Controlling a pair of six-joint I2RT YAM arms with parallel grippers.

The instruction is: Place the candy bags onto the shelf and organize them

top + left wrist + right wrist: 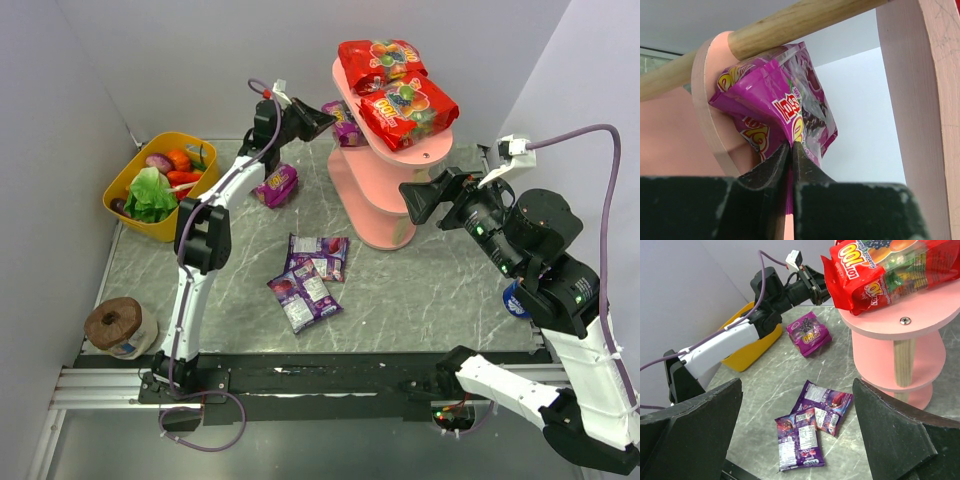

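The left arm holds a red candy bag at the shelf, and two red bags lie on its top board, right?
Not quite. The bag in the left gripper is purple, not red; the left wrist view shows it pinched there. The two red bags do lie on the shelf's top board.

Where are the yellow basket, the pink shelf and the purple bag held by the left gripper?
yellow basket (158, 232), top view, near wall.
pink shelf (385, 232), top view, bottom board.
purple bag (770, 95), left wrist view, printed front.
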